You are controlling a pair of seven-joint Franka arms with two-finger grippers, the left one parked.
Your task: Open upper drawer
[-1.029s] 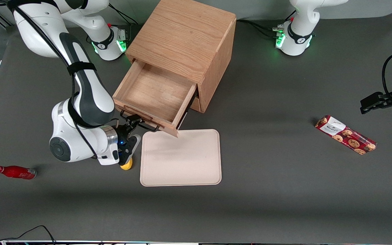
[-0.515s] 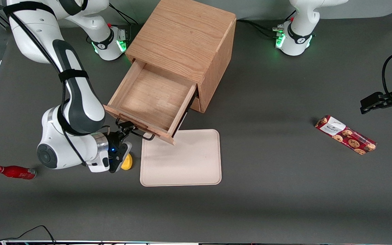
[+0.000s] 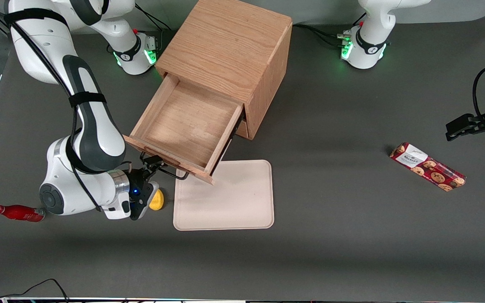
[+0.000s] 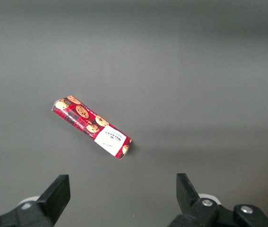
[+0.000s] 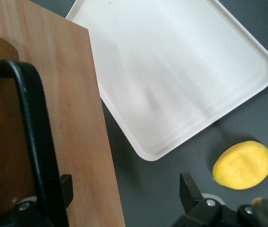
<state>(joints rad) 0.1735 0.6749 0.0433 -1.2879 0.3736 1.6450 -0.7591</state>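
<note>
The oak cabinet (image 3: 225, 46) stands at the back of the table. Its upper drawer (image 3: 179, 126) is pulled far out, and its bare wooden inside shows. The drawer's thin black wire handle (image 3: 171, 172) (image 5: 34, 127) runs along the drawer front (image 5: 82, 142). My right gripper (image 3: 151, 173) (image 5: 126, 194) is in front of the drawer, at the end of the handle toward the working arm's side. It is open, with its jaws wide apart. One finger (image 5: 66, 189) rests right against the handle bar. Nothing is clamped between the fingers.
A cream tray (image 3: 234, 202) (image 5: 181, 71) lies flat in front of the cabinet, partly under the drawer's corner. A yellow lemon (image 3: 156, 201) (image 5: 242, 164) sits beside the tray, just under my gripper. A red bottle (image 3: 17, 212) lies near the working arm's end. A cookie pack (image 3: 427, 167) (image 4: 92, 127) lies toward the parked arm's end.
The upper drawer has slid farther out of the cabinet. My gripper moved with the handle, nearer to the front camera and toward the working arm's end, uncovering more of the lemon.
</note>
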